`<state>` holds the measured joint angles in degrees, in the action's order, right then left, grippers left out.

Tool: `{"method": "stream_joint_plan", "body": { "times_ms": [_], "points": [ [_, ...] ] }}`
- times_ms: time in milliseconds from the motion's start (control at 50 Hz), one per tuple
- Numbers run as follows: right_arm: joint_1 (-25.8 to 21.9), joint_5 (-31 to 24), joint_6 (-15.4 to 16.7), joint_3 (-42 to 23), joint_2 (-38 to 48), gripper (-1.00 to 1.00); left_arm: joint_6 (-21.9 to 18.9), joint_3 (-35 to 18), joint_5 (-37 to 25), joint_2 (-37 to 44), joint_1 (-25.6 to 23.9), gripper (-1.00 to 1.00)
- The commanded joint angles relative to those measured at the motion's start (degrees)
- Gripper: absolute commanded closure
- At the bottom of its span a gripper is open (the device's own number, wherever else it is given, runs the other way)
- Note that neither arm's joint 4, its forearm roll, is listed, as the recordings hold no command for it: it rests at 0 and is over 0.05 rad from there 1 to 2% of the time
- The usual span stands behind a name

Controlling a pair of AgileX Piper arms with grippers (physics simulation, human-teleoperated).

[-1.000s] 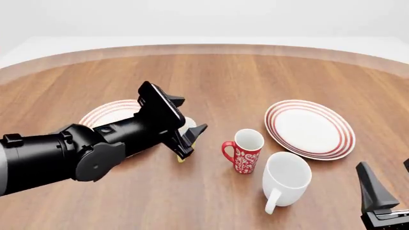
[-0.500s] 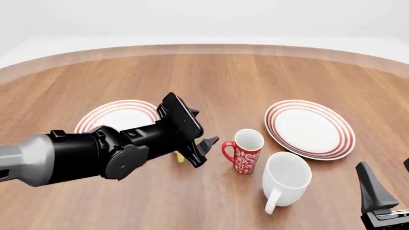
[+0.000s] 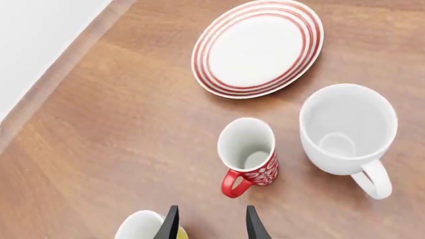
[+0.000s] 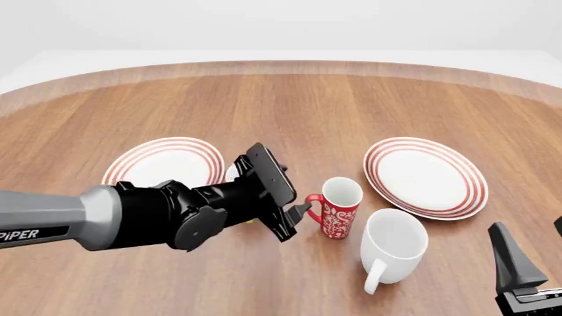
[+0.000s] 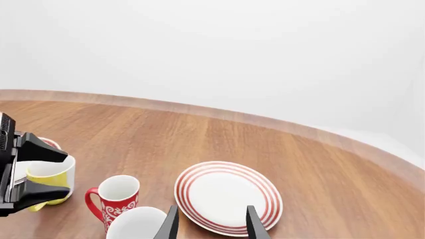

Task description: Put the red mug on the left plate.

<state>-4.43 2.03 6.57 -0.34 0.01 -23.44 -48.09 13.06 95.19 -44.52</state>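
The red mug (image 4: 341,208) with its white floral pattern stands upright on the table between the two plates, handle toward my left arm. In the left wrist view the red mug (image 3: 247,151) sits just beyond the fingers, its handle facing them. My left gripper (image 4: 297,217) is open, its tips right at the handle and nothing between the fingers (image 3: 171,225). The left plate (image 4: 167,160) lies behind the left arm, bare. Low at the front right, my right gripper (image 4: 527,276) hangs open and far from the mug.
A large white mug (image 4: 393,245) stands just right of and in front of the red mug. The right plate (image 4: 426,176) lies beyond it. A yellow mug (image 5: 50,180) stands behind the left gripper, mostly hidden in the front view.
My left arm has swung right and lower, off the left plate, bringing its fingertips up to the red mug's handle. The right arm and all the dishes have stayed put.
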Motion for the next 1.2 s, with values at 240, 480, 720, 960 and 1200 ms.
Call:
{"method": "stream_joint_plan", "body": {
  "times_ms": [240, 480, 720, 960, 1200],
  "points": [
    [-0.59, 0.35, 0.60, 0.03, 0.00, -1.00, -1.11, -2.16, 0.02, 5.54, -0.55, -1.00],
    [-0.55, 0.67, 0.52, 0.30, 0.00, -1.00, -1.07, -3.68, 0.43, 7.27, -0.46, -1.00],
    [-0.82, 0.95, 0.76, 0.31, 0.00, -1.00, -0.99, -5.40, 0.62, 9.10, -0.45, -1.00],
    [-0.95, 1.13, 0.84, 0.30, 0.00, -1.00, -0.73, -5.90, 0.80, 10.53, -1.23, -1.00],
    [-1.04, 1.17, 0.84, 0.25, 0.00, -1.00, -0.47, -6.57, 0.69, 11.51, -1.50, -1.00]
  ]
}}
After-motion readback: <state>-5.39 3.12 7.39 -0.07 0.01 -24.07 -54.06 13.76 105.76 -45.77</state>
